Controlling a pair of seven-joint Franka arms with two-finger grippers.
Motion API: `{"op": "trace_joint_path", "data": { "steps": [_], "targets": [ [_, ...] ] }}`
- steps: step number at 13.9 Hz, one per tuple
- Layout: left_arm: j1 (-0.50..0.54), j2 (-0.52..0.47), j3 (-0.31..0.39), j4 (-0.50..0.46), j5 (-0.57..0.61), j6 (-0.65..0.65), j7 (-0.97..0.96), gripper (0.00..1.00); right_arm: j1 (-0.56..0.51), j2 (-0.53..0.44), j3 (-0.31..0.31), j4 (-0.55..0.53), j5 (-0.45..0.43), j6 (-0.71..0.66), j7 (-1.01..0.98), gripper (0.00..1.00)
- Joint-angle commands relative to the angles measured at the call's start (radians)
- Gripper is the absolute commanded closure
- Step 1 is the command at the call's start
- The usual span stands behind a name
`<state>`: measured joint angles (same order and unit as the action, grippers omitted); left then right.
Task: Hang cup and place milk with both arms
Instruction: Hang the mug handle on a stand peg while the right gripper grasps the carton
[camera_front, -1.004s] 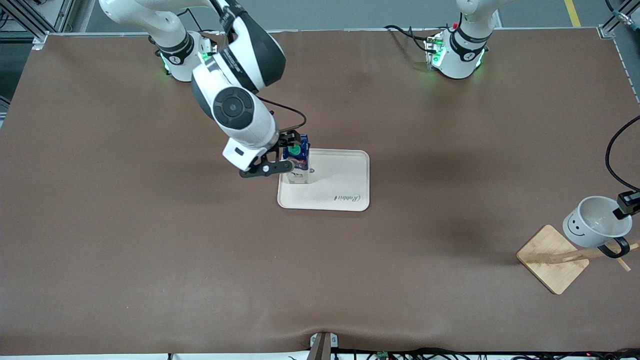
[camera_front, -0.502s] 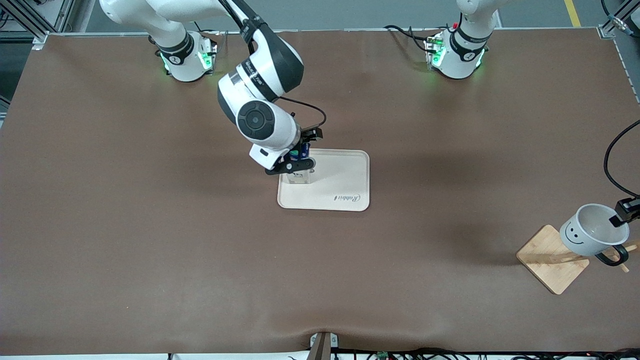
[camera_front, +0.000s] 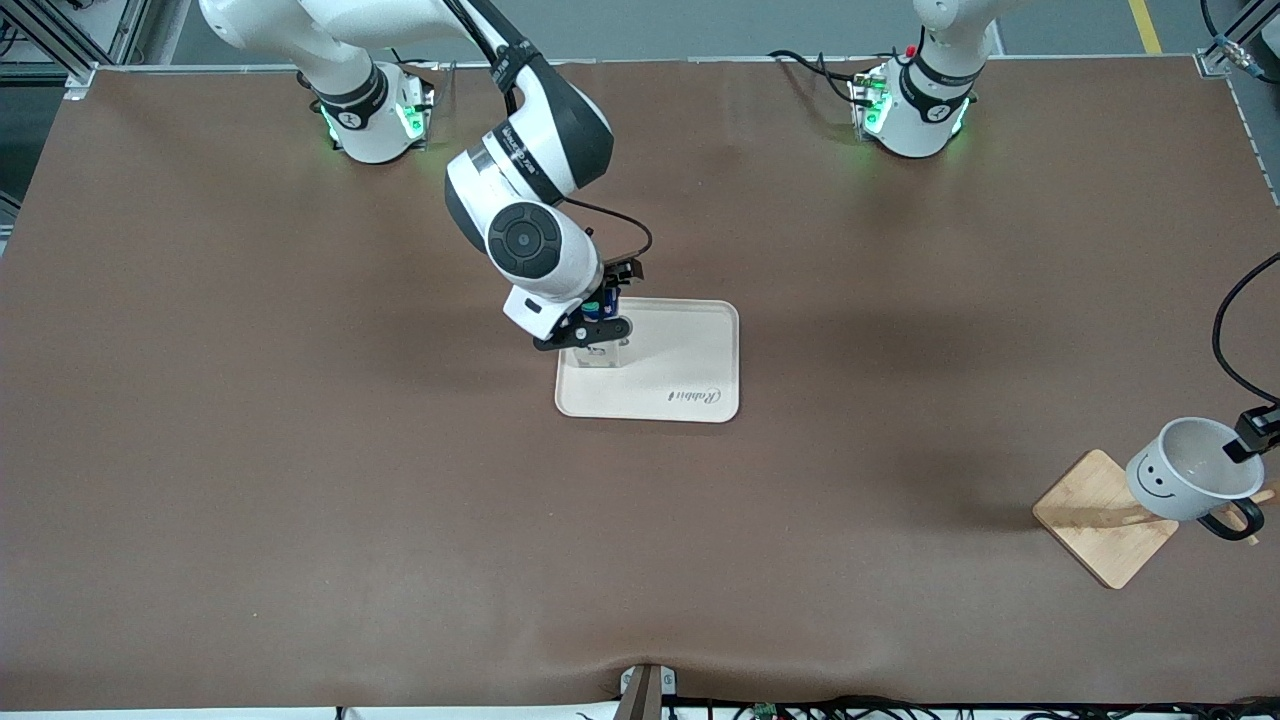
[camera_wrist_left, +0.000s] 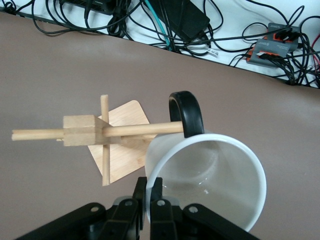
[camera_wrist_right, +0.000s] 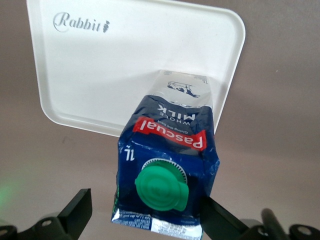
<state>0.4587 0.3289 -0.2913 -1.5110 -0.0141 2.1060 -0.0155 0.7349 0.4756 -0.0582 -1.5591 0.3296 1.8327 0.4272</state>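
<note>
Left gripper (camera_wrist_left: 148, 200) pinches the white smiley mug's (camera_front: 1192, 470) rim; slide its black handle (camera_wrist_left: 186, 113) squarely along the wooden peg (camera_wrist_left: 135, 130). Right gripper (camera_front: 597, 318) stands spread around the blue milk carton (camera_wrist_right: 167, 165) on the cream tray (camera_front: 690, 360).

"Rabbit" is printed on the tray (camera_wrist_right: 150, 60), upper left of the right wrist view; the milk (camera_wrist_right: 167, 165) reads "Pascual", "WHOLE MILK" and "1L".

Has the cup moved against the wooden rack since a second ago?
Yes. The cup, pinched by the left gripper, sits lower over the wooden rack.

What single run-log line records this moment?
left gripper: shut on cup, handle on rack peg | right gripper: open around milk on tray
</note>
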Motion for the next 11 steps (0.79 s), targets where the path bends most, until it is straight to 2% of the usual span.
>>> {"op": "trace_joint_path", "data": {
  "steps": [1, 5, 6, 8, 9, 10, 11],
  "targets": [
    [0.015, 0.010, -0.006, 0.008, -0.024, 0.009, 0.032, 1.00, -0.006, -0.009, -0.008, 0.034, -0.001, -0.048, 0.011, 0.00],
    [0.015, 0.030, -0.006, 0.005, -0.024, 0.009, 0.032, 1.00, -0.018, -0.009, -0.009, 0.060, -0.001, -0.102, 0.008, 0.00],
    [0.015, 0.038, -0.006, 0.005, -0.024, 0.009, 0.032, 0.96, -0.018, -0.012, -0.009, 0.059, -0.001, -0.104, 0.010, 0.00],
    [0.011, 0.044, -0.006, 0.006, -0.021, 0.011, 0.031, 0.65, -0.032, -0.017, -0.018, 0.059, -0.012, -0.111, 0.027, 0.00],
    [0.008, 0.044, -0.006, 0.006, -0.017, 0.011, 0.031, 0.42, -0.054, -0.018, -0.029, 0.059, -0.018, -0.104, 0.034, 0.00],
    [0.003, 0.042, -0.006, 0.008, -0.012, 0.011, 0.028, 0.07, -0.066, -0.019, -0.040, 0.063, -0.018, -0.099, 0.034, 0.00],
    [0.000, 0.039, -0.012, 0.008, -0.009, 0.009, 0.025, 0.00, -0.080, -0.020, -0.055, 0.073, -0.015, -0.108, 0.038, 0.00]
  ]
}}
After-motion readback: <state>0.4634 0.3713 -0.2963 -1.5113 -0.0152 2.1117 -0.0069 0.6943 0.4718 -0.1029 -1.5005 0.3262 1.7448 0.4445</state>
